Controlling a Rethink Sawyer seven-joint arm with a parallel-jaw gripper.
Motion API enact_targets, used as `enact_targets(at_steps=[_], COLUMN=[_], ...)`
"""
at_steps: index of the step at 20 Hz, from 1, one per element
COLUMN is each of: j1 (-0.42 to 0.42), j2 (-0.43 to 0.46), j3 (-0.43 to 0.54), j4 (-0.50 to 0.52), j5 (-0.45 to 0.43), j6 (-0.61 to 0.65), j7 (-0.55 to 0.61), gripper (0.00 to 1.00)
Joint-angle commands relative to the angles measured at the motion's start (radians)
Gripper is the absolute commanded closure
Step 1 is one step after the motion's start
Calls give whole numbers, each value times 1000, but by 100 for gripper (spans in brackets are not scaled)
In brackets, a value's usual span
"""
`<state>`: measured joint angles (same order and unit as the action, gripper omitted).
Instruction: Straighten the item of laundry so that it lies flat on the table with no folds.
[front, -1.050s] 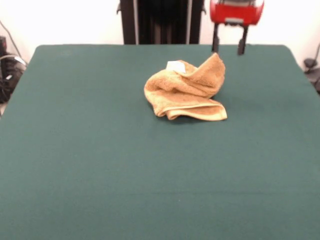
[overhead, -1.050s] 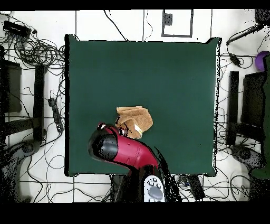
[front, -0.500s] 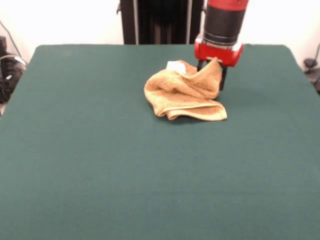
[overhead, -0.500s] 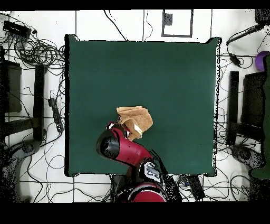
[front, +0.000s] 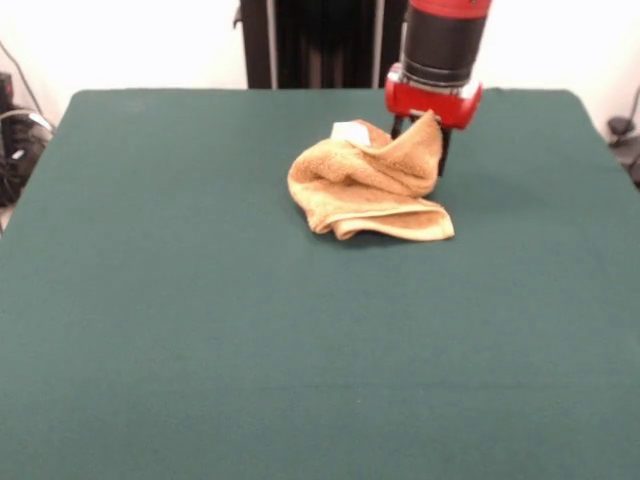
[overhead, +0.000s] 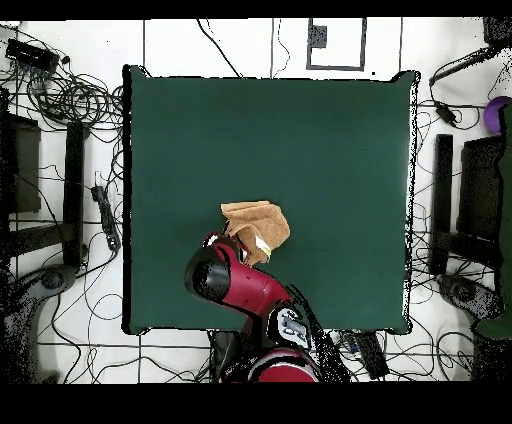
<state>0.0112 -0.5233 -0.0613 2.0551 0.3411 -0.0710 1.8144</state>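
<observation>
The crumpled mustard-orange terry towel (front: 370, 183) lies bunched on the dark green cloth-covered bench (front: 200, 330) — its raised peak sits between the red-and-black gripper (front: 420, 140)'s fingers; they do not pinch it.

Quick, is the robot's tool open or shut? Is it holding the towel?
Tool: open; it straddles the towel's raised peak, and its tips are partly hidden.

Tangled cables (overhead: 60, 95) — white floor (overhead: 230, 35) around.
</observation>
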Motion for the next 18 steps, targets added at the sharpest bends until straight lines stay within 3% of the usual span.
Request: enact_targets(at_steps=[1,5,10,18], j1=[30,60,135,249], j2=[38,33,-28,-119], j3=[12,17,69,132], j4=[-25,-1,143,333], j5=[12,35,128,269], j6=[15,-44,-127,-149], j7=[182,236,440,699], gripper=[100,100,100,100])
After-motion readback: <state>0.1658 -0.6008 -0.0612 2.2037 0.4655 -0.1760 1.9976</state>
